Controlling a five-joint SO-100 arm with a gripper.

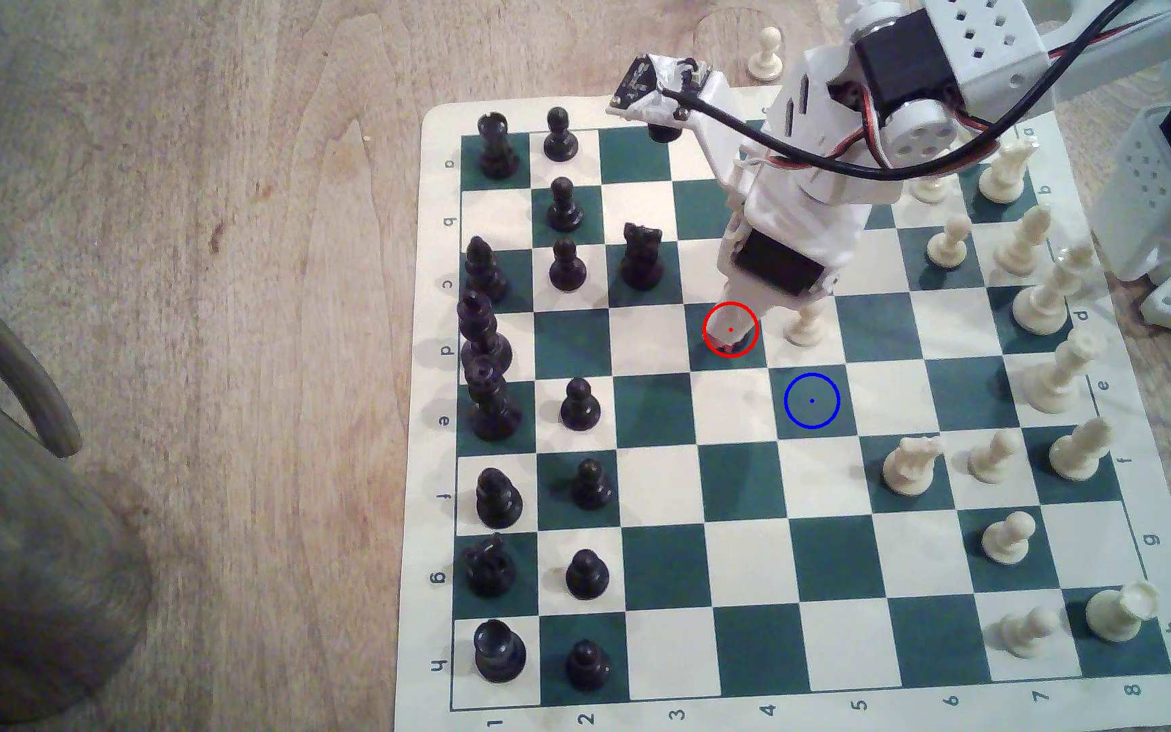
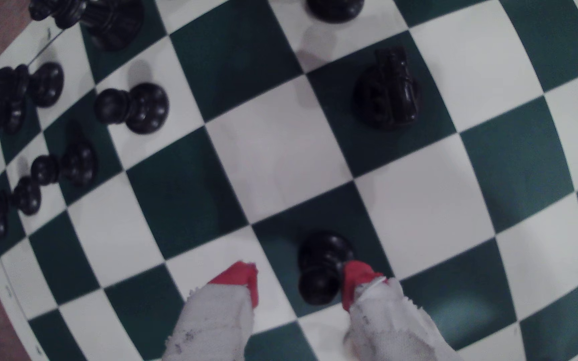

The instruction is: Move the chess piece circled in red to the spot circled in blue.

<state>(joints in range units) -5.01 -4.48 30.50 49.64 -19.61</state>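
Gripper (image 2: 299,288): ours, lowered over the red-ringed green square; jaws apart, straddling the pawn. One red-tipped finger (image 2: 353,281) sits right against the piece's head, the other red tip (image 2: 242,277) stands clear on the far side, so nothing is clamped yet.

Chess piece (image 2: 322,265): small glossy black pawn, upright on the red-ringed square; in the exterior view it is largely hidden behind our gripper (image 1: 734,338).

Handling, as we judge it: light, rigid, hard plastic; slick sheen, so it may slip or twist out of a loose pinch. Ball head is round and poor for holding; we would close on the narrow neck just below it, low enough that the flared base does not tip.

The spot (image 1: 811,400): green square with blue ring, bare, diagonally adjacent to the red-ringed square, toward the exterior view's lower right.

Neighbours: white pawn (image 1: 804,327) just beside our gripper on the next square; black knight (image 2: 386,92) diagonally next to the red-ringed square.

Chessboard (image 1: 660,563): flat roll-up mat on a wooden table (image 1: 216,281).
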